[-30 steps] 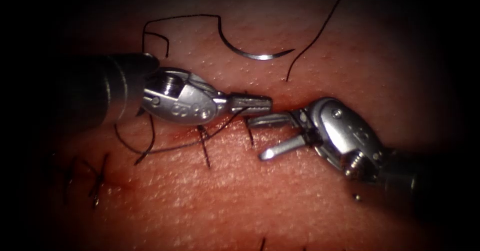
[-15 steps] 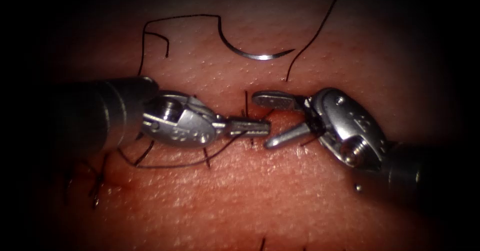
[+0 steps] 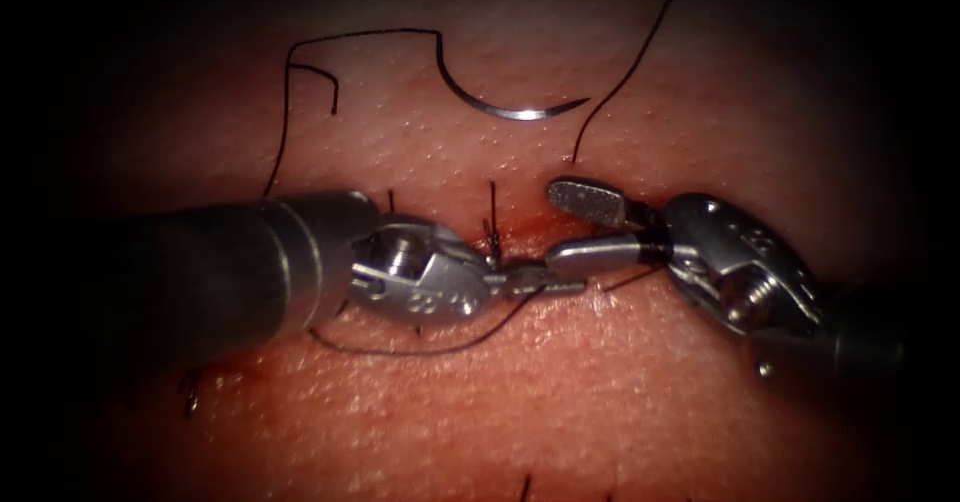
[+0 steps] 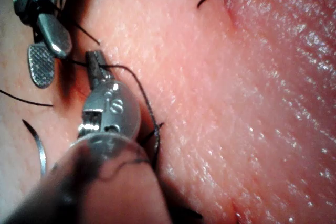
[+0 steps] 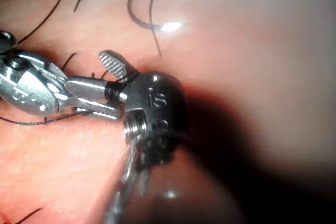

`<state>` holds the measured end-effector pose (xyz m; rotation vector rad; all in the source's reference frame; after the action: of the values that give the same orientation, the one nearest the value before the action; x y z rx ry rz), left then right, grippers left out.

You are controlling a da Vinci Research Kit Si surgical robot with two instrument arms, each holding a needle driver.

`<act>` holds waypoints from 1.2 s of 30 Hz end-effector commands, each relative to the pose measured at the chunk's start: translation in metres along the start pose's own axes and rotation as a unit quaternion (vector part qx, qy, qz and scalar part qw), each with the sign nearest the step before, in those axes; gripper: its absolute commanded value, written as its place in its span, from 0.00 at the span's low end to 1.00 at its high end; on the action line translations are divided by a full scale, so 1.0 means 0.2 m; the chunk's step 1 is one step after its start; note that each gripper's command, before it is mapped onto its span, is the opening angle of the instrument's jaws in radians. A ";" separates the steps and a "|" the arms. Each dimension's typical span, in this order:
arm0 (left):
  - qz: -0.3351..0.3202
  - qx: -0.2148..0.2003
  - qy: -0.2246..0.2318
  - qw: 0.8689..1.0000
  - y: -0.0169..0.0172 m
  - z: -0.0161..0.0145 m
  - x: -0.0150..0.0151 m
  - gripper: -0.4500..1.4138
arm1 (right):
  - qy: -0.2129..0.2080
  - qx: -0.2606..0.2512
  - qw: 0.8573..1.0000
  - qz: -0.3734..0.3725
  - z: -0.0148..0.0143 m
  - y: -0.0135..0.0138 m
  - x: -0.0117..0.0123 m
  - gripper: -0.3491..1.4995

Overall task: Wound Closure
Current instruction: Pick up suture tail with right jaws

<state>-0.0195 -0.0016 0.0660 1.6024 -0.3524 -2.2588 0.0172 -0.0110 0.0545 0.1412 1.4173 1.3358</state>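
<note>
Well above both claws, needle (image 3: 515, 112)

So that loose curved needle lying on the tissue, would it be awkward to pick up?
Probably somewhat. The needle is thin, shiny metal lying flat on the tissue, so a claw may slip along it. Its curve suggests it could pivot if gripped off-centre. It looks stiff, while the thread trailing from it bends loosely and would likely just drag along.

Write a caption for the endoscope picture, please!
Left tool shut on thread, right tool open and empty, needle lying free on the tissue.
</note>
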 end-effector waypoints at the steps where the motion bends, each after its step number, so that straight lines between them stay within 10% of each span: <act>1: 0.000 0.002 -0.001 1.000 -0.001 0.004 -0.002 0.00 | 0.002 -0.010 1.000 -0.001 0.004 0.001 -0.001 0.61; 36: -0.036 0.021 0.005 0.999 -0.039 0.009 0.000 0.00 | 0.084 -0.163 0.981 0.057 -0.001 0.024 0.019 0.56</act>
<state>-0.0218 0.0050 0.0633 1.6720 -0.3438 -2.3124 0.0124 -0.0072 0.0551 -0.1137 1.3165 1.6941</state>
